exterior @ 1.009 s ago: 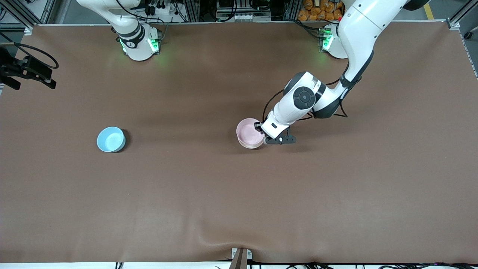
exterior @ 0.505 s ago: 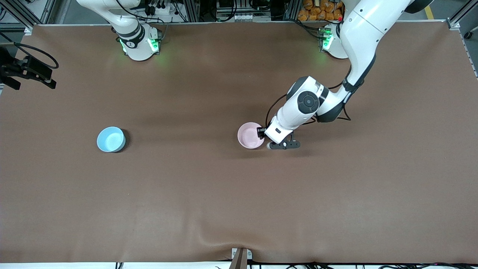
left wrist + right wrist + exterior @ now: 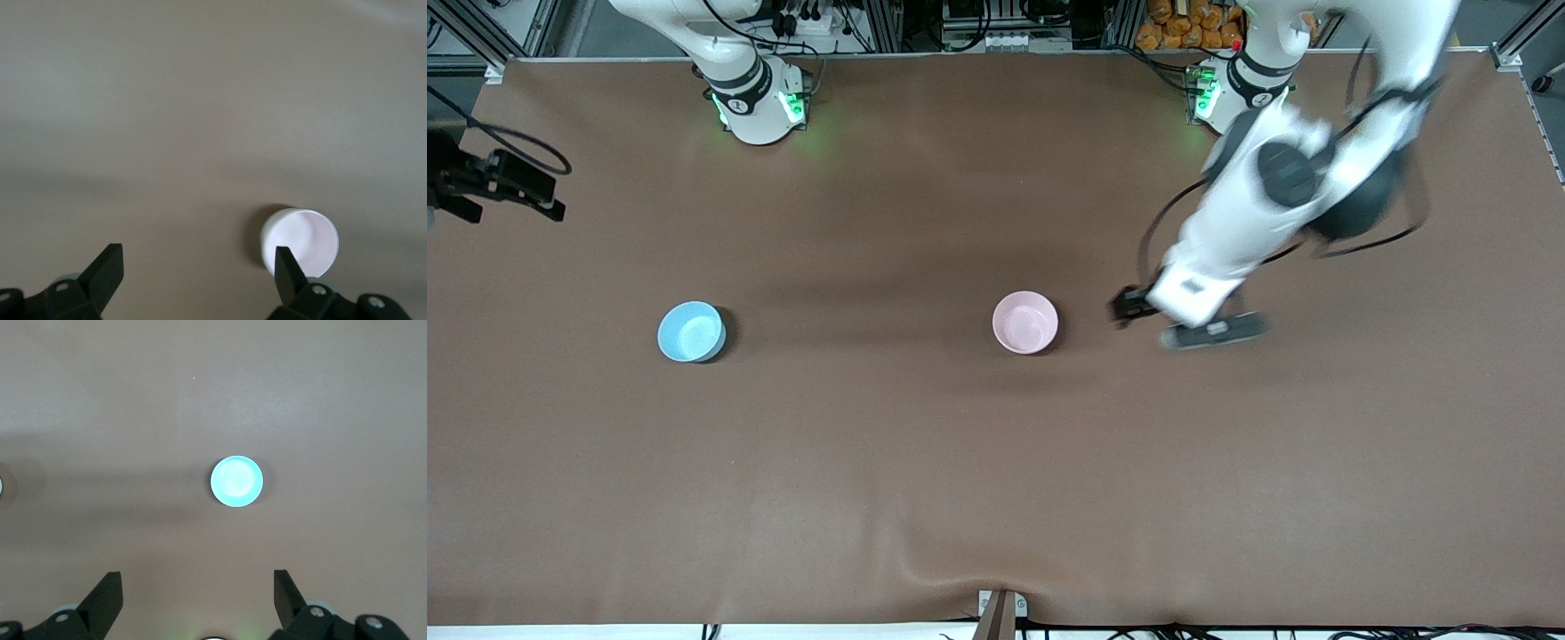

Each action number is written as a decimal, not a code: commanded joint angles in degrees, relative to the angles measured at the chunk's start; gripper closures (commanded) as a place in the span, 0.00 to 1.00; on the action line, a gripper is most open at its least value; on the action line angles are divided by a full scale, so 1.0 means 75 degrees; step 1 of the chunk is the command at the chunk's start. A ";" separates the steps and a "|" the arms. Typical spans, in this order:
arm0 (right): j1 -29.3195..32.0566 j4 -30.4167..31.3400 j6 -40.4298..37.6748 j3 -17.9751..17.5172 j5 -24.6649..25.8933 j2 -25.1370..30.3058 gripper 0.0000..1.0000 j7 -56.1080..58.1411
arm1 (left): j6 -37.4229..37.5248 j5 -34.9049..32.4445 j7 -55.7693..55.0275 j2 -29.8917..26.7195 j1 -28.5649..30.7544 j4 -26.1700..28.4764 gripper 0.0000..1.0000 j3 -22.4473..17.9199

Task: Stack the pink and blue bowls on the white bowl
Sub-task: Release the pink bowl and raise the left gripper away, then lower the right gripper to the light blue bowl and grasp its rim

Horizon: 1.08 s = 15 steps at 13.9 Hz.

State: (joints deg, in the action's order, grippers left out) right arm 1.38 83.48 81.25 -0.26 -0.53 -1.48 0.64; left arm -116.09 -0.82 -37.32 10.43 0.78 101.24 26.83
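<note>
Pink bowl (image 3: 1025,322) beside, apart from, seemingly empty left claw (image 3: 195,273)

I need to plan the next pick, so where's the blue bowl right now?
In the front view the blue bowl sits on the table toward the right arm's end, apart from the pink bowl, untouched.

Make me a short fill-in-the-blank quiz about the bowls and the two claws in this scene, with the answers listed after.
1. The left claw, open, holds ____.
2. The pink bowl sits nested in a ____ bowl.
3. The bowl standing alone toward the right arm's end of the table is ____.
4. The right claw is open above the ____ bowl.

Answers: nothing; white; blue; blue
</note>
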 commanded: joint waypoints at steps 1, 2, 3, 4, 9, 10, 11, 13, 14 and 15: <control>0.0377 -0.0185 -0.0017 -0.0048 0.0128 -0.0632 0.00 0.0161 | 0.2065 -0.0149 0.0380 -0.0523 0.0515 -0.1188 0.00 0.0009; 0.0448 -0.0185 -0.0029 -0.0048 0.0141 -0.0856 0.00 0.0172 | 0.2734 -0.0160 0.0602 -0.0547 0.0725 -0.1681 0.00 0.0009; 0.0587 -0.0185 -0.0006 -0.0048 0.0118 -0.0927 0.00 0.0184 | 0.3240 -0.0184 0.0859 -0.0594 0.0925 -0.2022 0.00 -0.0003; 0.0647 -0.0162 -0.0017 -0.0048 0.0117 -0.0928 0.00 0.0184 | 0.3489 -0.0184 0.1129 -0.0757 0.1147 -0.2153 0.00 0.0009; 0.1314 0.1346 0.1267 -0.0048 0.0024 -0.1092 0.00 0.1375 | 0.3807 -0.0137 0.2477 -0.1484 0.1993 -0.2050 0.00 -0.0061; 0.1397 0.1756 0.1666 -0.0048 0.0012 -0.1092 0.00 0.1449 | 0.3796 -0.0149 0.2746 -0.1659 0.1865 -0.1956 0.00 -0.0421; 0.1421 0.2190 0.2169 -0.0048 0.0000 -0.1092 0.00 0.1485 | 0.3784 -0.0149 0.2992 -0.1742 0.1435 -0.1816 0.00 -0.0923; 0.1526 0.3045 0.3200 -0.0048 -0.0023 -0.1092 0.00 0.1485 | 0.3796 -0.0102 0.3659 -0.1918 0.0288 -0.1628 0.00 -0.2456; 0.1550 0.3409 0.3635 -0.0048 -0.0047 -0.1104 0.00 0.1497 | 0.3796 -0.0067 0.3999 -0.1965 -0.0112 -0.1569 0.00 -0.3055; 0.1538 0.3761 0.4080 -0.0048 -0.0140 -0.1150 0.00 0.1520 | 0.3807 -0.0055 0.4223 -0.2012 -0.0337 -0.1534 0.00 -0.3386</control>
State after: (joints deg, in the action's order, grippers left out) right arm 11.99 105.85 106.70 0.16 -0.64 -11.50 10.98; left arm -87.78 -1.01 -9.19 -2.34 2.49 87.40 6.96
